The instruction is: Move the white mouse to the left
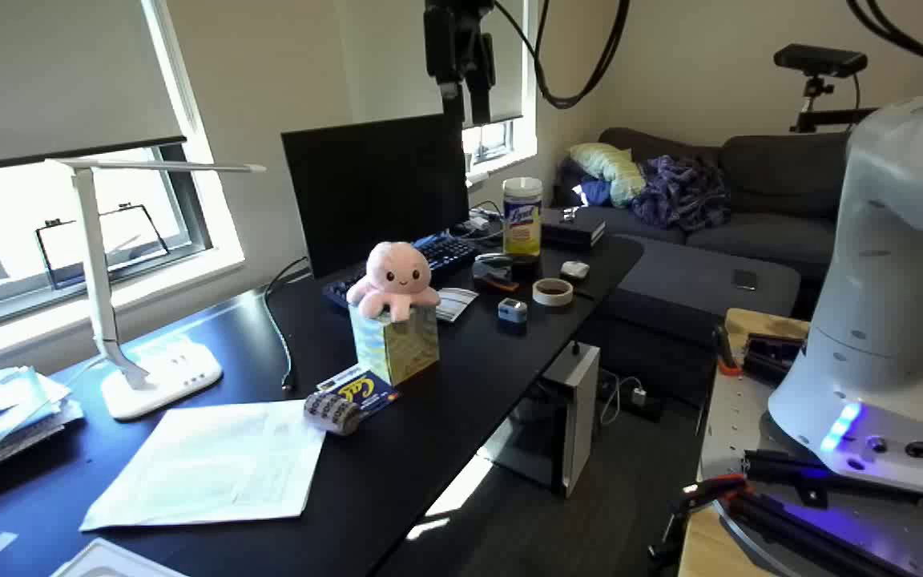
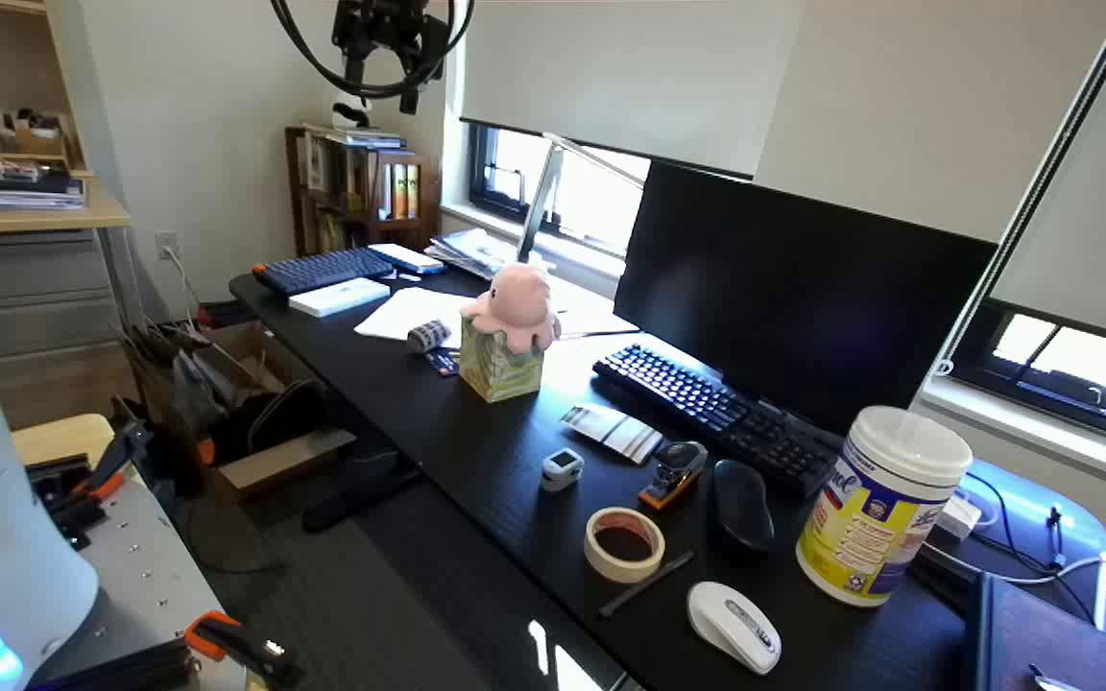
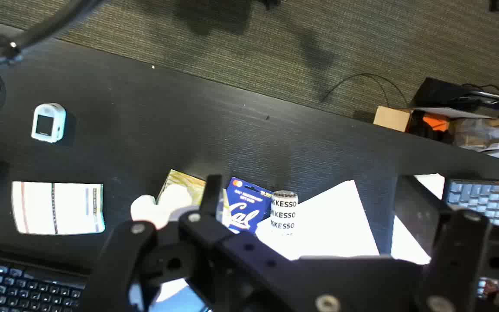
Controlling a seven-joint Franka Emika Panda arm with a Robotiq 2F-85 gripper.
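Note:
The white mouse point(image 2: 733, 626) lies on the black desk near the edge that faces the robot; it also shows in an exterior view point(image 1: 574, 270). It sits beside a pen and close to a tape roll. It is out of the wrist view. My gripper is high above the desk in both exterior views point(image 1: 465, 108) point(image 2: 382, 91), far from the mouse. In the wrist view, the fingers of my gripper point(image 3: 312, 186) are spread wide with nothing between them. Below them are a white paper sheet point(image 3: 332, 225) and a patterned roll point(image 3: 284, 210).
A pink plush toy point(image 1: 399, 276) sits on a tissue box point(image 1: 401, 344). Around the mouse stand the tape roll point(image 2: 623, 545), pen point(image 2: 647, 583), black mouse point(image 2: 741, 504) and wipes canister point(image 2: 884, 509). An oximeter point(image 2: 562, 469), stapler point(image 2: 673, 472), monitor point(image 2: 793, 297) and white lamp point(image 1: 161, 373) are also there.

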